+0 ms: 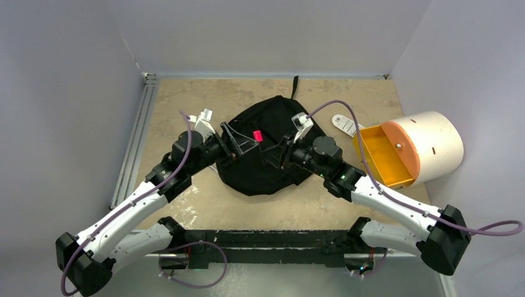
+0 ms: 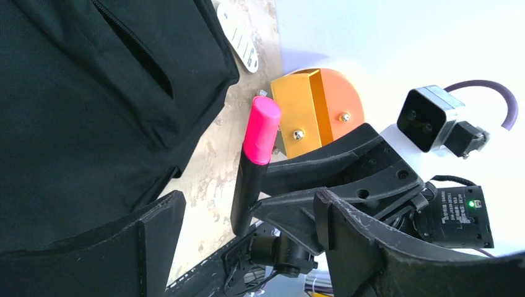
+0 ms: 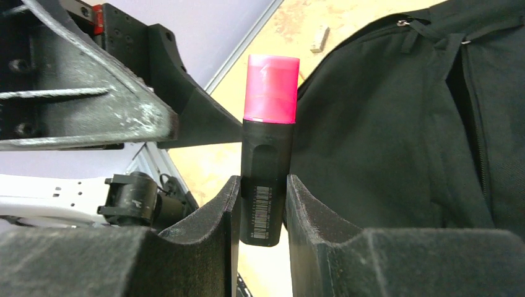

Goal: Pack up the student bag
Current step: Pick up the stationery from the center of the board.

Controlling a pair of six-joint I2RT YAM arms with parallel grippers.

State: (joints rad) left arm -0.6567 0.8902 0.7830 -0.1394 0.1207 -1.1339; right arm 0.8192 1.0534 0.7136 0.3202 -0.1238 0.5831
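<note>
From the top camera I see the student bag point(image 1: 263, 167) lying in the middle of the table point(image 1: 210, 204), its strap reaching the far edge. Both arms reach in over it. The left gripper point(image 1: 240, 143) hangs above the bag's left part with its jaws spread wide. The right gripper point(image 1: 277, 150) is just to its right, pinching a pink-capped highlighter point(image 1: 257, 135) that shows between the two. Right of the bag a cream-and-orange cylinder point(image 1: 427, 145) lies on its side, and a white tag point(image 1: 345, 123) sits on the table between them. On the left wrist camera my own fingers point(image 2: 124, 247) stand far apart and grip nothing. The highlighter stands just ahead of them in the right gripper's hold, with the bag's black fabric on one side and the cylinder's orange end beyond. On the right wrist camera the two fingers are pressed on the highlighter's black barrel, pink end up. The left gripper crowds the space beside it, and the bag fills the other side.
</note>
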